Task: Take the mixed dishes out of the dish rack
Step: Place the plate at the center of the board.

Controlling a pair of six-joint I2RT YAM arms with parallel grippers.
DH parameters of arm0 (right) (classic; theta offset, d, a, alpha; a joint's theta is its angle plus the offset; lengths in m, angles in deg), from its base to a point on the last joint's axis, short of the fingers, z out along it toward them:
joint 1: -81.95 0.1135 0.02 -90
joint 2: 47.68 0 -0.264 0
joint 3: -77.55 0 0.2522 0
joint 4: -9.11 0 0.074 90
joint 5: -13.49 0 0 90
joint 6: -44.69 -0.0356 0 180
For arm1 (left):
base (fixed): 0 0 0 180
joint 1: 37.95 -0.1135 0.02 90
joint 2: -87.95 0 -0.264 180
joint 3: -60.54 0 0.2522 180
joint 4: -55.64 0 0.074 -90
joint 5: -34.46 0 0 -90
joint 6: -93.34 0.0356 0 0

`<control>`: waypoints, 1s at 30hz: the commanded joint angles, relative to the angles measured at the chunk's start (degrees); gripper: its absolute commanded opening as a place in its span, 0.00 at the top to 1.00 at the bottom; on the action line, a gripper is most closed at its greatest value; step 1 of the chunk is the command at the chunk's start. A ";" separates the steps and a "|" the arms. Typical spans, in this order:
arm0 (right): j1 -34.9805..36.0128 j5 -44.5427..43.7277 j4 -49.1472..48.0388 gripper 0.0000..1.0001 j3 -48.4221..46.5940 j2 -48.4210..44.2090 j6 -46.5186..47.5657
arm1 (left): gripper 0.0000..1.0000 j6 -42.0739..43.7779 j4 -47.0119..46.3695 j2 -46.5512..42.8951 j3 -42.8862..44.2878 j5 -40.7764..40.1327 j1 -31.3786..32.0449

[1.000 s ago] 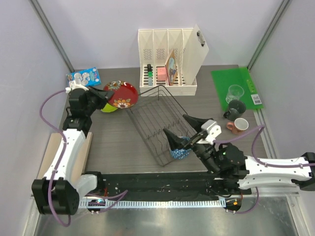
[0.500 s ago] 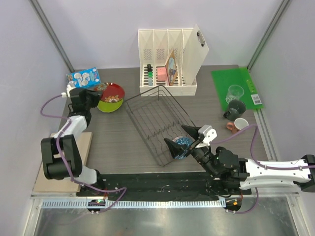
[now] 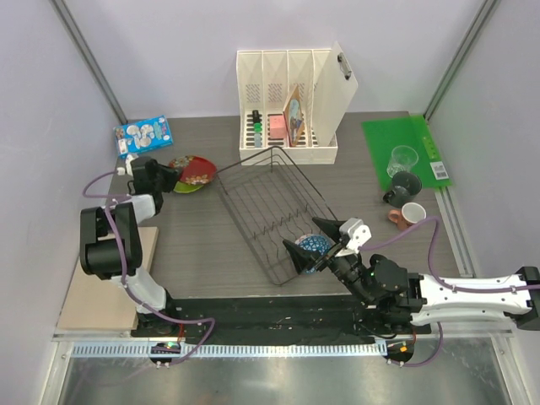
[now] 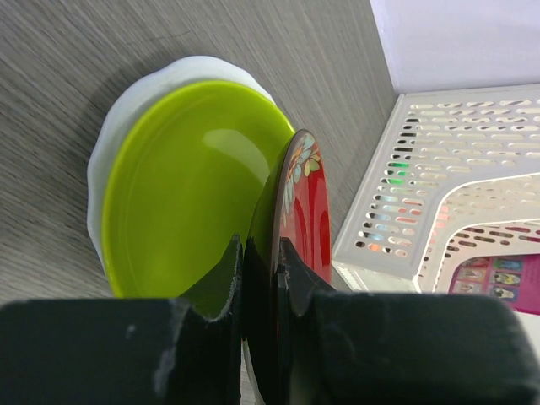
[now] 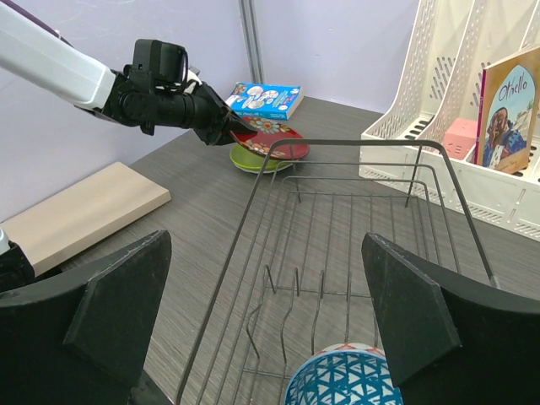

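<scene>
Dishes [image 3: 405,186] are mostly sitting out on the tabletop [image 3: 194,236], the left hand [image 4: 261,249] is pinching the red floral plate [image 4: 308,211] over the lime-green plate [image 4: 186,186], and only the blue bowl [image 5: 342,378] is waiting in the dish rack [image 3: 270,211] by the spread right hand [image 3: 309,237].

arms [image 3: 472,295] white shells, black joints | cables [image 3: 434,236] purple (looping loose) | fingers [image 5: 118,312] matte black wedges

Cream file holder [image 3: 278,72]; green mat [image 3: 384,135]; board [image 3: 93,295]

The bowl [image 3: 313,247] sits at the near end of the dish rack [image 3: 261,198]; stacked plates [image 4: 177,202] lie left, mugs [image 3: 411,214] right.
</scene>
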 commanded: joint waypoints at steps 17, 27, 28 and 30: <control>-0.82 -0.70 -6.90 0.00 -0.25 6.10 1.67 | 0.95 1.98 -7.06 7.03 3.60 4.23 -5.64; -0.91 -0.09 -7.87 0.00 -0.87 9.00 0.80 | 1.00 -2.15 -17.07 5.45 2.20 8.28 -5.81; -0.99 -0.09 -7.78 0.00 -0.96 9.17 0.80 | 1.00 -2.59 -18.22 5.27 2.11 8.64 -5.81; -0.99 0.09 -7.78 0.00 -1.04 9.44 0.62 | 1.00 -3.91 -21.21 4.74 1.67 9.25 -5.90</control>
